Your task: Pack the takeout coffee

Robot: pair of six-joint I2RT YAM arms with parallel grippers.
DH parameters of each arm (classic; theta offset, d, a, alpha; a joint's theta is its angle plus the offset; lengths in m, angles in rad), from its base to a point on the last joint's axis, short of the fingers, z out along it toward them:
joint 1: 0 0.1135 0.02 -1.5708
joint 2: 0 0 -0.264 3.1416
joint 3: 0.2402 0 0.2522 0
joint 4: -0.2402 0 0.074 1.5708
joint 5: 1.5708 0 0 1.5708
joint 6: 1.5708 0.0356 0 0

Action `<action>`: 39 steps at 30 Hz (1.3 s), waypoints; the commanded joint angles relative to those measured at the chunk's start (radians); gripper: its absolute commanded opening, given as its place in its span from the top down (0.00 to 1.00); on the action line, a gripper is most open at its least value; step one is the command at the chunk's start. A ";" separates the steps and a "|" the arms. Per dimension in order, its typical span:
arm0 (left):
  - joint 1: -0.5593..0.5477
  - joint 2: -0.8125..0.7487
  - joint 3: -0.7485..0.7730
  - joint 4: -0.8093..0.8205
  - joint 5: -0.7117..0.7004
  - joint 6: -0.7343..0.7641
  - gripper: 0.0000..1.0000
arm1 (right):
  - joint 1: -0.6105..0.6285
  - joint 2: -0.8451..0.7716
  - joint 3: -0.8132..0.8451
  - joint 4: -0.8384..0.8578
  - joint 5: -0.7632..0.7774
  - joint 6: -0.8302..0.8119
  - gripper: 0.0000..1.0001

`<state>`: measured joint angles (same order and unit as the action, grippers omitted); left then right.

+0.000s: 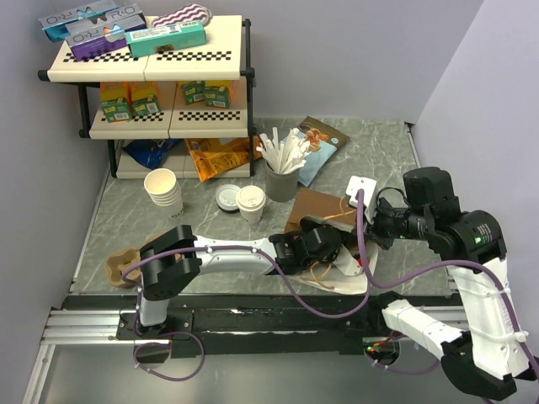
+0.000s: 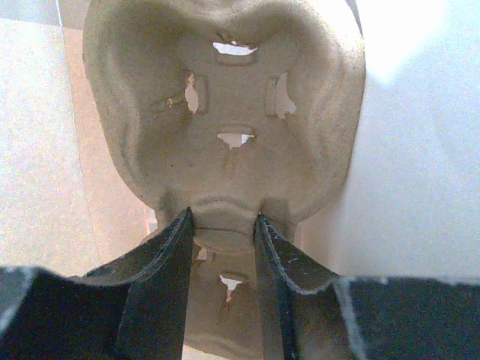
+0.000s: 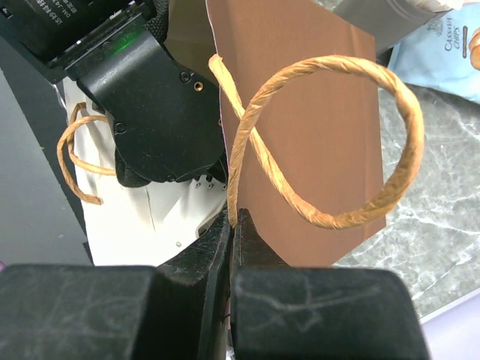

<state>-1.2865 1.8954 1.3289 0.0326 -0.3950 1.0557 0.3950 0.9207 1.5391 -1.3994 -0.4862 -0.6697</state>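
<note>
Closest up, the left gripper (image 2: pixel 223 221) has its two black fingers set narrow, pinching the near ridge of a moulded pulp cup carrier (image 2: pixel 225 112). Pale walls rise on either side of it, so I judge the carrier is going into the paper bag (image 3: pixel 300 90), though I cannot see how deep. The right gripper (image 3: pixel 231 221) is pressed tight on the root of the bag's twisted paper handle (image 3: pixel 334 62), holding that side up. The takeout coffee (image 1: pixel 250 200) is not packed yet. It stands upright on the table (image 1: pixel 126 219), lid on, well apart from both grippers. It sits just beside the loose lids (image 1: pixel 226 197) and near the straw holder (image 1: pixel 282 181). Several things could go wrong here, as I see it. The thin handle could slip out of so small a pinch, or tear if pulled sideways, and the mouth would then sag onto the carrier. A carrier corner could catch on the bag's rim. Later, a squeeze too high on the cup could pop its lid or tip it. By my count there is one lidded cup and one bag. Two handles show, the free one (image 3: pixel 61 154) lying loose. There are two carriers, the second (image 1: pixel 120 266) idle at the table's left. One stack of bare cups (image 1: pixel 164 192) stands there too, its number too hard to tell.
</note>
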 commanded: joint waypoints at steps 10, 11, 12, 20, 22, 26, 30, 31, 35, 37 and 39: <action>0.004 0.021 -0.013 0.049 -0.096 0.108 0.99 | 0.008 -0.016 0.013 -0.090 -0.090 0.016 1.00; 0.004 0.024 -0.013 0.053 -0.097 0.127 0.99 | 0.008 -0.016 0.012 -0.095 -0.097 0.018 1.00; 0.003 0.025 -0.011 0.064 -0.103 0.138 0.99 | 0.010 -0.011 0.009 -0.102 -0.104 0.018 1.00; 0.009 0.022 -0.013 0.133 -0.143 0.237 0.99 | 0.011 0.000 -0.031 -0.112 -0.056 0.035 1.00; 0.007 0.021 -0.013 0.109 -0.150 0.242 0.99 | 0.010 -0.016 -0.056 -0.080 -0.016 0.053 1.00; 0.007 0.019 -0.019 0.037 -0.122 0.186 0.99 | 0.010 -0.066 -0.083 0.054 0.127 0.090 1.00; 0.007 0.018 -0.019 -0.069 -0.038 0.116 0.99 | 0.011 -0.105 -0.073 0.114 0.195 0.038 1.00; 0.007 0.016 -0.017 -0.091 -0.016 0.090 0.99 | 0.010 -0.103 -0.068 0.105 0.184 0.018 1.00; 0.012 0.004 -0.005 -0.175 0.088 0.046 0.99 | 0.010 -0.079 -0.050 0.053 0.130 -0.019 1.00; 0.009 -0.002 -0.002 -0.152 0.097 0.053 0.99 | 0.010 -0.060 -0.054 0.034 0.109 -0.007 1.00; 0.010 0.001 0.015 -0.137 0.091 0.067 0.99 | 0.012 -0.030 -0.065 0.002 0.091 -0.001 1.00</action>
<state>-1.2865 1.9083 1.3247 -0.0166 -0.3325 1.1309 0.4042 0.8623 1.4464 -1.3758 -0.3824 -0.6571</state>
